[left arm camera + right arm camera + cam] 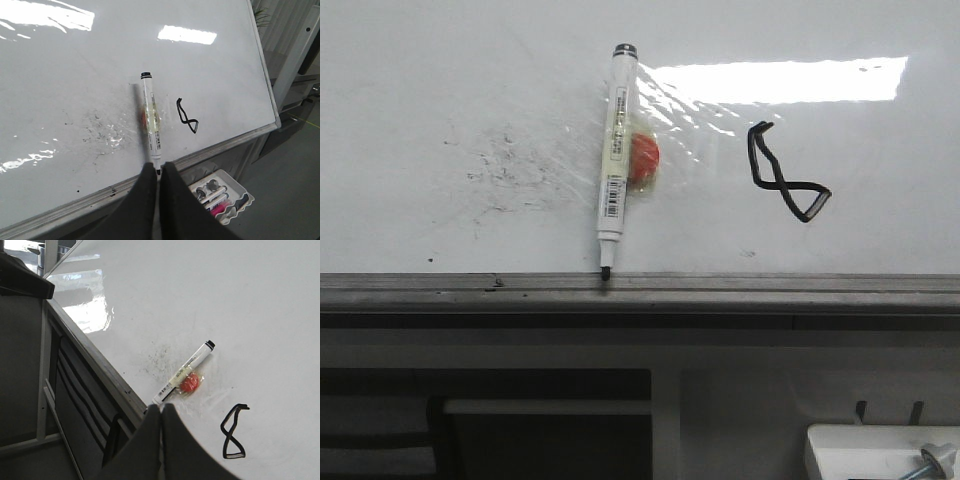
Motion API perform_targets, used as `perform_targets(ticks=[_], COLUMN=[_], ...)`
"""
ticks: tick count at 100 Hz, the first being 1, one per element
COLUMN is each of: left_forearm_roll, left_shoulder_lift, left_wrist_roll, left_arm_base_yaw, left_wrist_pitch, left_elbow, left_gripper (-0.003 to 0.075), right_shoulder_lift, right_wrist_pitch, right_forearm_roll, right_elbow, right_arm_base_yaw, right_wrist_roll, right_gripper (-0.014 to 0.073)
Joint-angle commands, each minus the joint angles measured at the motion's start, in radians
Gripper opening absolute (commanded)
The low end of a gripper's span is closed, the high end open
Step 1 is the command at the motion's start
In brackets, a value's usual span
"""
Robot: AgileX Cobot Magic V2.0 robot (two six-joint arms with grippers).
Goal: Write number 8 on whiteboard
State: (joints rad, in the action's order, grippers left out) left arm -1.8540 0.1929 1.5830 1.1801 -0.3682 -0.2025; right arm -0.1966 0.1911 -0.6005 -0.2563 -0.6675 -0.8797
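Observation:
The whiteboard (440, 70) lies flat with a grey metal ledge (770, 290) along its near edge. A small angular black number 8 (785, 172) is drawn on it, right of the marker; it also shows in the left wrist view (186, 116) and the right wrist view (233, 432). A white marker pen (615, 160) with a red piece (643, 160) taped to it lies on the board, its tip on the ledge. My left gripper (158, 166) and right gripper (160, 408) are both shut and empty, held back from the board's near edge. Neither shows in the front view.
Grey speckled smudges (505, 160) mark the board left of the marker. A white tray (220, 195) with several markers sits below the ledge; its corner shows in the front view (880, 450). Light glare (780, 80) lies across the board.

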Motion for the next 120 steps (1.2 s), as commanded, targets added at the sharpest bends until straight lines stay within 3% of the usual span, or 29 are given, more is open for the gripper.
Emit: perform_targets(ticks=[1,21,35,54,71,83,102,120], left_forearm_roll=[-0.007,-0.007,0.091,0.531,1.036,1.233,1.398,1.406], left_shoulder_lift=[0.009,0.009,0.005,0.005,0.005,0.005,0.005,0.005], left_wrist_roll=[-0.003,-0.003,0.002,-0.252,-0.644,-0.882,-0.930,-0.953], left_arm_base_yaw=[0.009,0.009,0.008,-0.035,-0.178,-0.296,-0.456,-0.596], left_wrist_pitch=[0.031,0.035,-0.006,-0.019,-0.107,-0.138,-0.034,-0.002], left_elbow=[-0.024,-0.017,0.013,0.044,0.145,0.223,0.235,0.235], left_gripper=[-0.0020,-0.0020,-0.0020,-0.0020,-0.0020,-0.0020,-0.0020,-0.0020], right_shoulder_lift=[-0.007,-0.007,-0.007,-0.007,-0.007,-0.007,-0.007,-0.007], right_wrist_pitch=[-0.058,-0.058,-0.058,-0.058,-0.058,-0.058,-0.058,-0.058], right_forearm_roll=[0.000,0.000,0.000,0.000,0.000,0.000,0.000,0.000], right_elbow=[-0.029,-0.029,-0.029,-0.029,-0.029,-0.029,-0.029,-0.029], right_arm_base_yaw=[0.004,0.004,0.004,0.004,0.004,0.004,0.004,0.004], right_wrist_roll=[0.002,0.002,0.002,0.002,0.002,0.002,0.002,0.002], right_gripper=[-0.0057,-0.0057,-0.0057,-0.0057,-0.0057,-0.0057,-0.0057,-0.0057])
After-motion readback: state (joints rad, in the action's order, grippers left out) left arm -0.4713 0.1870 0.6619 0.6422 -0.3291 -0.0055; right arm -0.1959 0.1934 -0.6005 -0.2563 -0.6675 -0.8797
